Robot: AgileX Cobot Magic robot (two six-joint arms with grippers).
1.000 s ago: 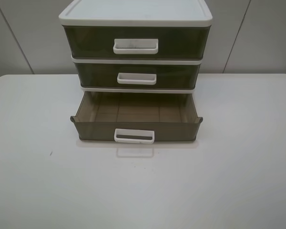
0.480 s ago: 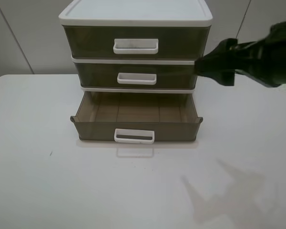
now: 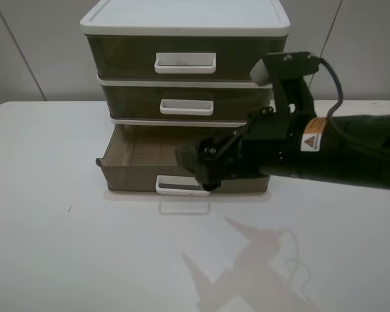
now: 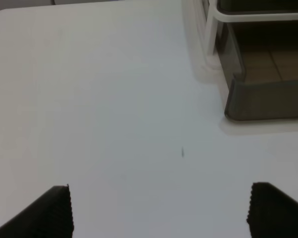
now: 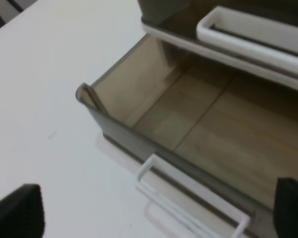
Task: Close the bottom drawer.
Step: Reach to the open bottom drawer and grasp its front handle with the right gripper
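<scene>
The bottom drawer [image 3: 138, 164] of smoky olive-brown plastic is pulled out of the lowest tier, empty, with its ribbed floor showing. Its white loop handle [image 3: 172, 186] faces the front. My right gripper [image 3: 198, 168] hangs just above the drawer's front wall, near the handle, reaching in from the right. In the right wrist view the drawer [image 5: 213, 134] and handle [image 5: 188, 201] lie below the open gripper [image 5: 154, 215], which holds nothing. My left gripper [image 4: 161, 213] is open over bare table, left of the drawer's front corner [image 4: 260, 99]. It does not show in the high view.
The drawer cabinet [image 3: 185, 19] has a white top and stands at the table's back middle. Its two upper drawers [image 3: 182, 58] are shut. The white table [image 3: 65, 247] spreads in front and to both sides. A wall stands behind.
My right arm has come in from the right and swung down and left, from beside the upper drawers to just over the bottom drawer's front. The drawer has not moved.
</scene>
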